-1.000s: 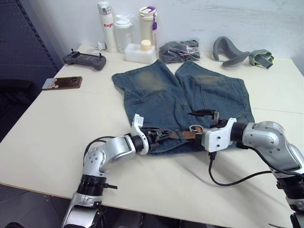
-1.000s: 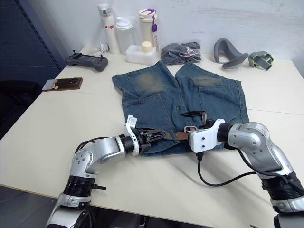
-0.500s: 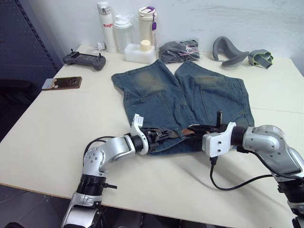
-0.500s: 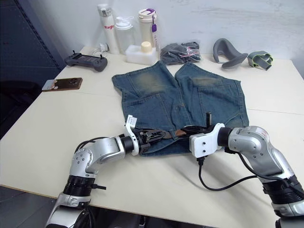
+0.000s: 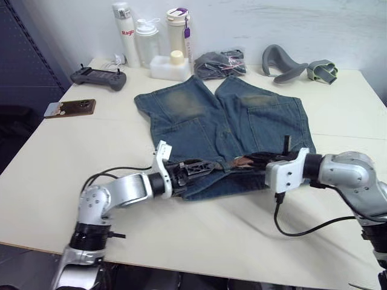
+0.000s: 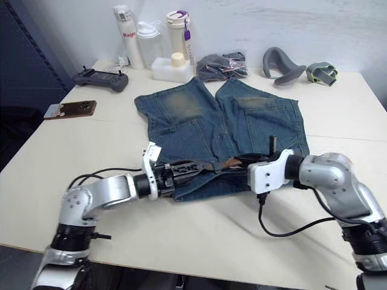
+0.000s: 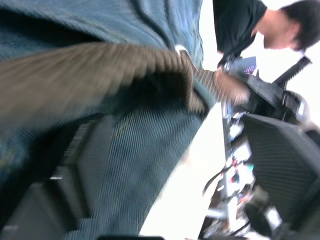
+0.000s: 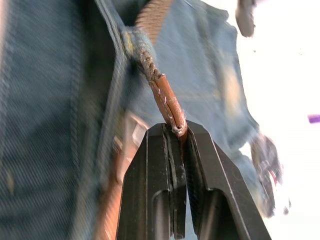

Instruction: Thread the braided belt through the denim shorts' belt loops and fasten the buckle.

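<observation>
The denim shorts (image 5: 199, 115) lie flat on the table, waistband toward me. The braided belt (image 5: 221, 164) runs along the waistband between my two grippers. My right gripper (image 8: 177, 131) is shut on the belt's plain brown tip (image 8: 167, 102), which comes out from under a denim strip that looks like a belt loop (image 8: 132, 45). My left gripper (image 5: 205, 167) lies on the waistband at the belt's left part. It is open, with denim and the woven strap (image 7: 100, 65) in front of it. I cannot make out the buckle.
Three bottles (image 5: 143, 39) and a white box (image 5: 166, 66) stand at the back. Near them lie a dark bundle in a clear bag (image 5: 221, 60), a controller (image 5: 98, 77), a phone (image 5: 69, 109) and grey gear (image 5: 281, 63). A person (image 7: 235, 20) shows beyond the table (image 5: 60, 169).
My right gripper rose a little and shut on the belt's tip. My left gripper let go of the belt and opened. The head camera has shifted.
</observation>
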Controlling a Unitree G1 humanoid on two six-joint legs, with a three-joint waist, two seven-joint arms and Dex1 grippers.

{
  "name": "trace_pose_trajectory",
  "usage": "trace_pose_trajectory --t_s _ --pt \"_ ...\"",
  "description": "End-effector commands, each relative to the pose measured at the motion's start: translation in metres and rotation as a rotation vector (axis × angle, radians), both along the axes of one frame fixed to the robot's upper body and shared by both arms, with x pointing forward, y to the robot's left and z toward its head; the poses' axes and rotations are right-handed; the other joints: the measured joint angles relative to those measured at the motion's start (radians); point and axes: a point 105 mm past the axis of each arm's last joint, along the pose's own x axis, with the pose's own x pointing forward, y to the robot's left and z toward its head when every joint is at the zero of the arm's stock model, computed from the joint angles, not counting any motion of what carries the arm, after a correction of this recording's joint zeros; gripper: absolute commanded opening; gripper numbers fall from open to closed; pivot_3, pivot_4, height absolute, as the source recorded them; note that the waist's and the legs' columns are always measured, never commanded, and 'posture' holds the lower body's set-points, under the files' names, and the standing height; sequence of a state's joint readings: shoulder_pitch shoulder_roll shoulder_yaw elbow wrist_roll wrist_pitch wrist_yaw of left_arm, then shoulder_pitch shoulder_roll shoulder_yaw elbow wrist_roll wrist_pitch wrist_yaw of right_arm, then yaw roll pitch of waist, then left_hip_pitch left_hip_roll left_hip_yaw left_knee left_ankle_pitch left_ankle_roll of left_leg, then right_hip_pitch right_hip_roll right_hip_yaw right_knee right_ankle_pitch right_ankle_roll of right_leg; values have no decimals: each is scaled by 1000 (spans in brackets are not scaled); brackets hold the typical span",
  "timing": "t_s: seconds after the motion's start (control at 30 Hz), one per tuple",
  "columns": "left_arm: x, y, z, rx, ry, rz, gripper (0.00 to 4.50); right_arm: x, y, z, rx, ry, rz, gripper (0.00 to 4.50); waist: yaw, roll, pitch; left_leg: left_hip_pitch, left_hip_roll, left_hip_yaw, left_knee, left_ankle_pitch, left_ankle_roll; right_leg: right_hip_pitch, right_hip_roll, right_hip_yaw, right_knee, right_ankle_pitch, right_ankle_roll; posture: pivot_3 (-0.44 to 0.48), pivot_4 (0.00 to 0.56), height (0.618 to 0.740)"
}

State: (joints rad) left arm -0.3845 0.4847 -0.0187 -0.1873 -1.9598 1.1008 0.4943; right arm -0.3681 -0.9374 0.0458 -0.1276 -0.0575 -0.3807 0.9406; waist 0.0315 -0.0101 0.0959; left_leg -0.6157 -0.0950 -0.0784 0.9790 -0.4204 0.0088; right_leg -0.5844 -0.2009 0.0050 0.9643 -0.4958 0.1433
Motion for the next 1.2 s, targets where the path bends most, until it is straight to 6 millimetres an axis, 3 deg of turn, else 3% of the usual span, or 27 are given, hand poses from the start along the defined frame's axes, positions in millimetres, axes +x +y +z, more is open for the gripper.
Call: trace_pose_trajectory --t_s 0.03,0.13,0.17,0.33,0.5,0.83,1.03,1.2 --pt "-23 0 14 -3 -94 -163 4460 3 -12 17 11 -56 -19 0 -5 0 0 0 0 0 0 0 0 0 0 0 0 0 0 0 150 631" --pt "-28 18 22 46 -129 -233 4460 8 -22 18 -13 -63 -35 0 -9 0 0 0 0 0 0 0 0 0 0 0 0 -1 -2 0 150 631" --pt "-30 23 27 56 -146 -256 4460 10 -24 19 -18 -70 -40 0 -10 0 0 0 0 1 0 0 0 -1 0 0 1 -7 -14 0 150 631" --pt "-58 47 65 55 -271 -470 4460 19 -38 24 -63 -100 -63 0 -15 0 0 0 1 3 1 -1 -1 -2 -1 0 3 -9 -19 0 150 631" --pt "-55 62 89 25 -402 -486 4460 25 -53 30 -91 -113 -90 0 -14 1 1 0 1 4 1 -2 0 -2 -1 0 3 -11 -21 0 150 631" --pt "-12 83 135 -63 -681 -358 4460 21 -63 37 22 -15 -138 0 -21 1 1 -1 3 5 3 -3 2 -1 -3 -2 3 -11 -21 0 150 631" --pt "37 74 146 -14 -788 -193 4460 9 -62 17 -44 -33 -91 0 -14 1 1 -1 2 5 4 -3 3 0 -3 -2 3 -11 -21 0 150 631" --pt "54 59 142 1 -807 -181 4460 15 -61 6 -158 -206 -46 0 -28 1 1 0 2 6 4 -3 3 -1 -3 -2 3 -10 -20 0 150 631"
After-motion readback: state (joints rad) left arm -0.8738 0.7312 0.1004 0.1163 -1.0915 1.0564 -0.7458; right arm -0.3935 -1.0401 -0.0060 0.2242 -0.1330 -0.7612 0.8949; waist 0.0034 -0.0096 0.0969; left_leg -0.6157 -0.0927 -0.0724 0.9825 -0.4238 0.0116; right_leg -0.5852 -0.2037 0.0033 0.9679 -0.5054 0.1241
